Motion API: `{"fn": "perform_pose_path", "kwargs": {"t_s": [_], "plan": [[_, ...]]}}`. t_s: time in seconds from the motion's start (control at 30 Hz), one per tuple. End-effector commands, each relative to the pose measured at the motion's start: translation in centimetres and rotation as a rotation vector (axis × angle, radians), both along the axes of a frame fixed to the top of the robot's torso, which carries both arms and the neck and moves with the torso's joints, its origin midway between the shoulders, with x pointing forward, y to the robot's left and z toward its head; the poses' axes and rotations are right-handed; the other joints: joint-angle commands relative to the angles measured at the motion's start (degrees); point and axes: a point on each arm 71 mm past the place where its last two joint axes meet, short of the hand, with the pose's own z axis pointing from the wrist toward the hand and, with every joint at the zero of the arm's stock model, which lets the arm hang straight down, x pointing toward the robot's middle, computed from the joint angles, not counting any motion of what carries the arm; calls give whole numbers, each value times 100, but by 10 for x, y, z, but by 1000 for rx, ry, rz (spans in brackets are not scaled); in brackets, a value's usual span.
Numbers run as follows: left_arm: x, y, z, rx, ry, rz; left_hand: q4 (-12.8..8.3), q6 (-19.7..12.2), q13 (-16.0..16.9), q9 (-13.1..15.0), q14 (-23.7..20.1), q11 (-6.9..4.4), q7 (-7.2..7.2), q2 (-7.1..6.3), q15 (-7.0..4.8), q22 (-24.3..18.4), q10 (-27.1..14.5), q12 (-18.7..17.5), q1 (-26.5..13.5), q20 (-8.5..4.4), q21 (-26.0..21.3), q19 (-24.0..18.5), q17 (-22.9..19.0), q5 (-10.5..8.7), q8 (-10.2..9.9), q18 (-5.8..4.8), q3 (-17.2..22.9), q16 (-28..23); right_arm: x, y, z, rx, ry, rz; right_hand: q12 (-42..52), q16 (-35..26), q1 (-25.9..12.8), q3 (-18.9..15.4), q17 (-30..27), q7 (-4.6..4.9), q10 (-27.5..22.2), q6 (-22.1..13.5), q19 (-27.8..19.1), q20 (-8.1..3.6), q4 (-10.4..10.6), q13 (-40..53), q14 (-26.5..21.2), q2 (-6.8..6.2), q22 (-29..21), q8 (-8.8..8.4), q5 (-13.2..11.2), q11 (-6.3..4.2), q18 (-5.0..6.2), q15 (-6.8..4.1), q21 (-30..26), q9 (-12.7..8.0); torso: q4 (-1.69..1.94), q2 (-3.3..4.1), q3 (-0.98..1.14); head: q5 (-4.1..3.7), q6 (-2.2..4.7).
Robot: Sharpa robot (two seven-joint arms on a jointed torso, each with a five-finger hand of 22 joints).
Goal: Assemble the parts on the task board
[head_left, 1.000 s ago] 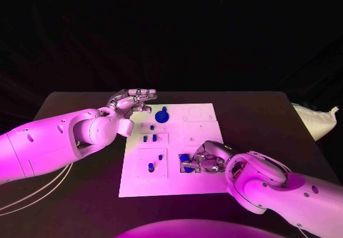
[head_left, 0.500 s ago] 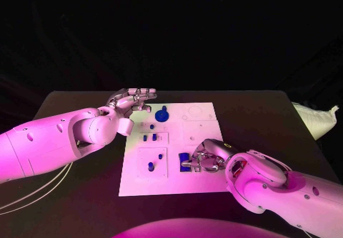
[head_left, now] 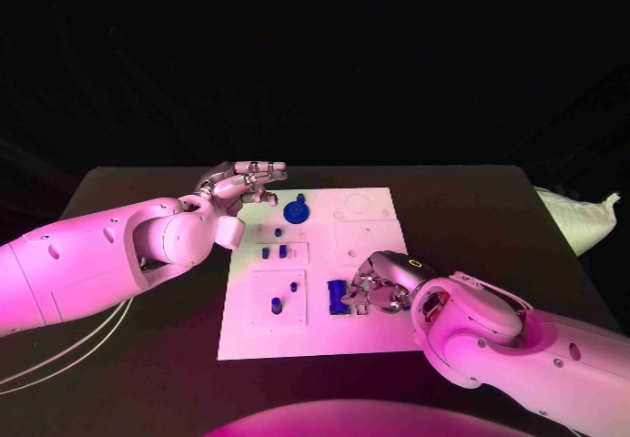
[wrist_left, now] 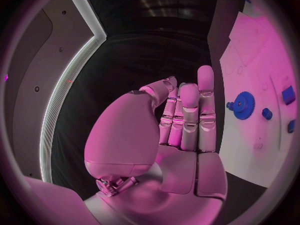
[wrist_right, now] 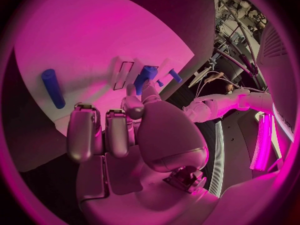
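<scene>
Nearest the robot, over the task board's (head_left: 315, 337) near right recess, the right hand (head_left: 381, 287) has been drawn slightly back and turned over the last second, so that the blue block (head_left: 339, 298) is now seen more fully just beside its fingertips. From this it is judged that the block has been set or pressed into its recess, though full seating cannot be confirmed. The fingers are curled downward close together; in the right wrist view a fingertip (wrist_right: 133, 99) lies against the end of the blue block (wrist_right: 144, 78), but whether it is pinched or merely touched cannot be told. A loose blue peg (wrist_right: 53, 88) lies apart on the board. Farther off, by the board's far left corner, the left hand (head_left: 243, 185) has been kept in place, its fingers (wrist_left: 189, 116) straight and together, with nothing held. The blue gear (head_left: 298, 213) stands just beside it, untouched.
</scene>
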Motion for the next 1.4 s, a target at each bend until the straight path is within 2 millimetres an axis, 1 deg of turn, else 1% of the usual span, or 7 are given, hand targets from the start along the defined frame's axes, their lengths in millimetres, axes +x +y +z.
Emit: {"fn": "perform_pose_path", "kwargs": {"t_s": [0.03,0.17,0.33,0.57,0.77,0.9,1.4], "plan": [[0,-3,1,-8,-7,-19,-24,-54,-8,-3,-37,-8,2,21,-8,-9,-31,25,12,-9,-27,-34,-6,-12,38,60,-21,-26,0,0,-1,-38,-41,16,45,22,56,16,12,-7,47,28,-9,-34,-18,36,345,24,8,16,-19,4,-101,-55,8,15,-11,2,5,-19,19],[0,-3,1,-9,-7,-20,-24,-54,-8,-3,-37,-8,2,21,-8,-9,-31,25,12,-9,-27,-34,-6,-12,38,60,-21,-26,0,-3,1,-21,-54,2,58,26,-45,23,19,-6,65,23,-7,-36,49,59,346,63,8,25,65,6,-102,-54,7,35,-13,0,5,-36,31],[0,-3,0,-8,-6,-18,-24,-54,-8,-3,-37,-8,2,21,-8,-9,-31,25,12,-9,-27,-34,-6,-12,38,60,-21,-26,-3,-18,7,2,-57,-31,-79,52,-406,-65,73,49,9,-113,-9,-22,340,-23,353,50,3,-71,460,50,-102,-23,2,15,-20,5,2,-53,57],[0,-2,1,-3,-10,-18,-24,-54,-8,-3,-37,-8,2,21,-8,-9,-31,25,12,-9,-27,-34,-6,-12,38,60,-21,-26,1,-55,24,-25,-59,-88,-207,87,-370,-41,140,87,-49,-194,-9,-3,373,-100,361,2,13,-178,488,80,-103,3,5,-23,-25,0,-4,-98,66],[0,-2,1,-3,-12,-19,-24,-54,-8,-3,-37,-8,2,21,-8,-9,-31,25,12,-9,-27,-34,-6,-12,38,60,-21,-26,5,-81,28,-79,-76,-124,-323,98,-267,15,164,119,-98,-236,-12,15,350,-169,362,-19,16,-280,493,106,-103,24,5,-64,-44,12,6,-154,92],[0,-2,1,-3,-12,-20,-24,-54,-8,-3,-37,-8,2,21,-8,-9,-31,25,12,-9,-27,-34,-6,-12,38,60,-21,-26,8,-98,27,-130,-93,-144,-402,105,-265,20,179,128,-132,-236,-16,21,360,-225,363,-28,10,-303,492,114,-102,30,2,-74,-24,8,1,-184,82],[-2,-2,-2,-4,-5,-23,-29,-59,-9,-3,-41,-5,6,25,-6,-11,-40,35,7,-7,-29,-34,-15,-12,40,59,-32,-25,3,-95,5,-221,-40,-92,-491,77,-436,-44,142,112,-140,-90,-35,37,564,-259,348,-223,-18,-350,471,111,-94,36,-21,-80,-19,11,7,-167,60]]}}
